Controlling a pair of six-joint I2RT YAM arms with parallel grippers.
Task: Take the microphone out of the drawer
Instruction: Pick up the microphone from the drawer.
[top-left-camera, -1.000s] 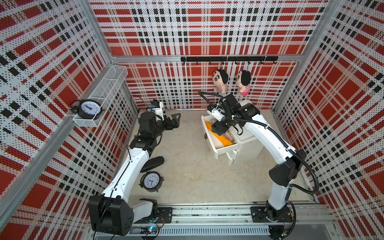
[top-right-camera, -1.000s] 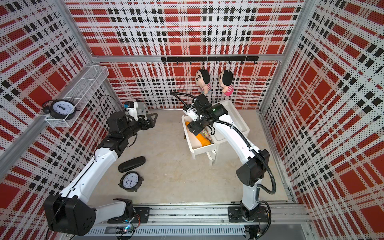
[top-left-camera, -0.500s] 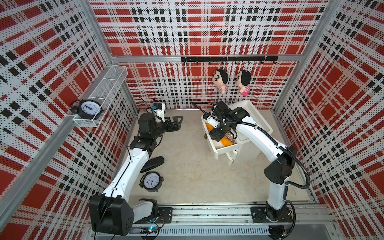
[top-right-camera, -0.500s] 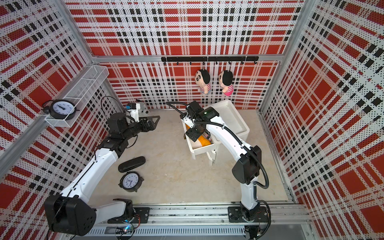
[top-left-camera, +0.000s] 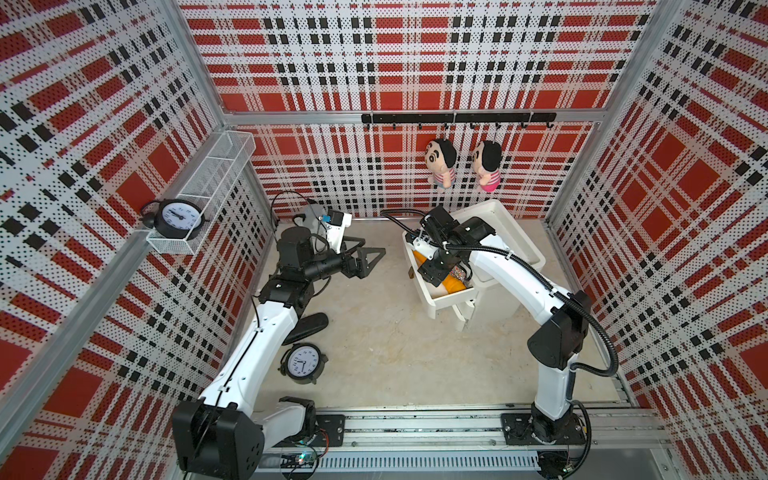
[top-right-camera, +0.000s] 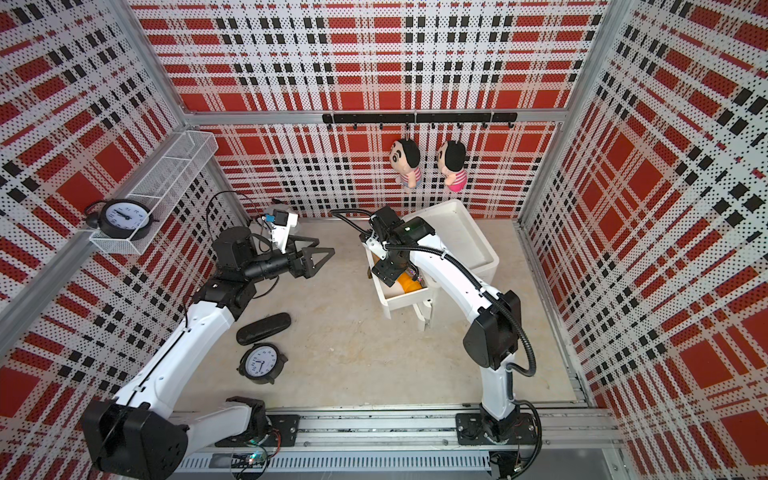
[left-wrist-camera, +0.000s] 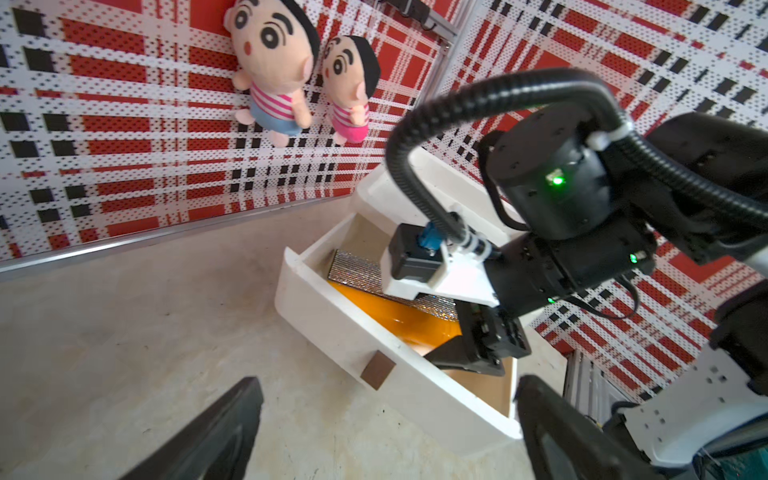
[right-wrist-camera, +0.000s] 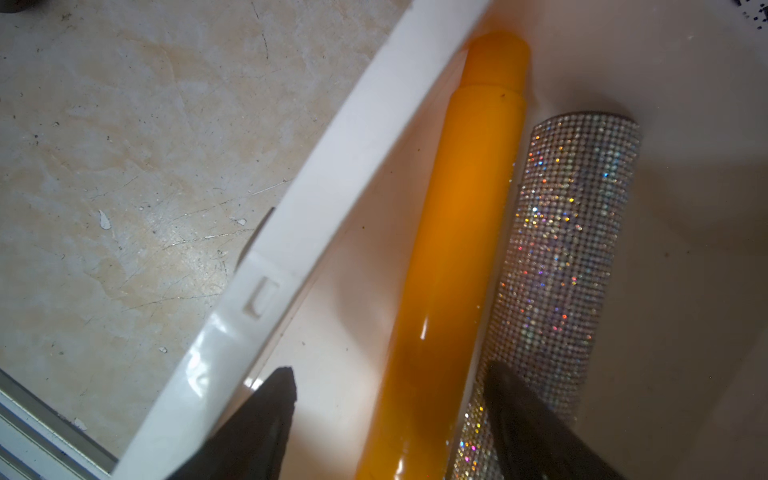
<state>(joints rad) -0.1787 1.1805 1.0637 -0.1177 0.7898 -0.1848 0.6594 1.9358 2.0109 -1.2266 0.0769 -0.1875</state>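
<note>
In a top view my left gripper (top-left-camera: 370, 251) hangs over the floor (top-left-camera: 374, 332), fingers spread wide, and my right gripper (top-left-camera: 434, 273) dips into the open drawer (top-left-camera: 451, 301) — left wrist view: the orange microphone lies in that drawer beside a glittery case — right wrist view: right fingers (right-wrist-camera: 257, 428) apart, straddling the microphone, pinching nothing

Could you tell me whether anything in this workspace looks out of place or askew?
Only mildly: an alarm clock lies flat on its back on the floor beside a black case, while a similar clock sits in the wall basket. Nothing looks spilled or damaged.
</note>
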